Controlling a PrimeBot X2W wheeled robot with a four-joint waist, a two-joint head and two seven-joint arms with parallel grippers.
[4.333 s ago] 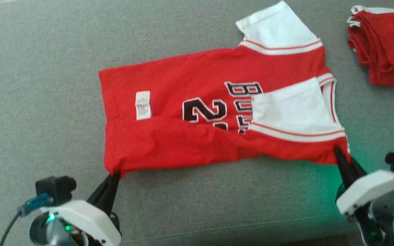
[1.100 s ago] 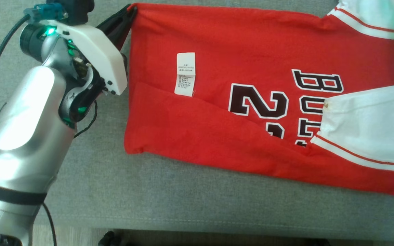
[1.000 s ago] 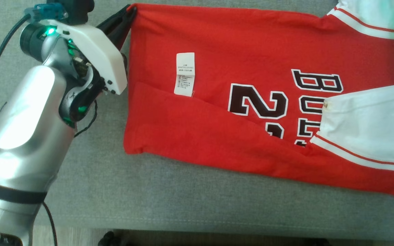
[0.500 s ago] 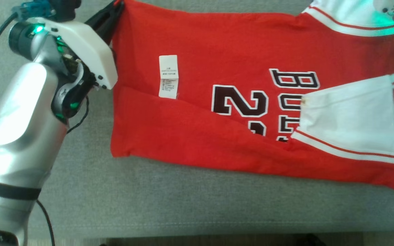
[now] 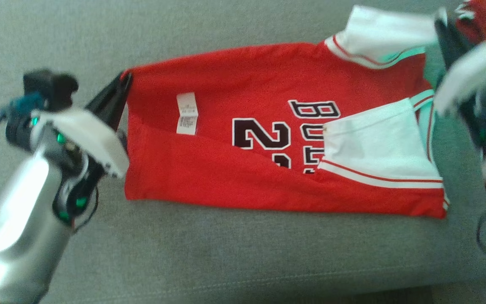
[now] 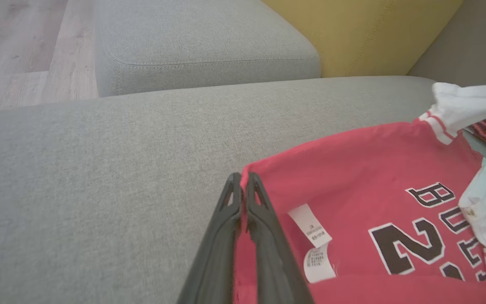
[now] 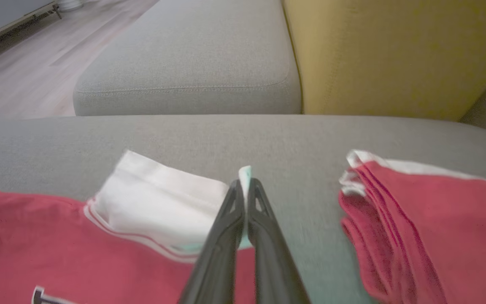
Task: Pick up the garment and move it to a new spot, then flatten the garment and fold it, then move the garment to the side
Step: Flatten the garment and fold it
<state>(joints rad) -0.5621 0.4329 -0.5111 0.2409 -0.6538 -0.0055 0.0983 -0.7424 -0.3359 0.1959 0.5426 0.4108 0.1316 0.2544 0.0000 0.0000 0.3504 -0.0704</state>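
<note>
On the grey woven sofa seat (image 5: 226, 253) the red jersey (image 5: 226, 177) lies with its far side held up and its long axis across the seat, hem toward the robot's left and white striped sleeves to its right. Its near edge is folded onto the front, by dark white-outlined "2" and "BU" and a care label (image 5: 187, 113) too small to read. The left gripper (image 5: 122, 80) is clamped on the far hem corner and the right gripper (image 5: 439, 19) on the far sleeve's edge, with folded red garments (image 7: 416, 219) and a yellow back cushion (image 7: 395, 55) beyond.
</note>
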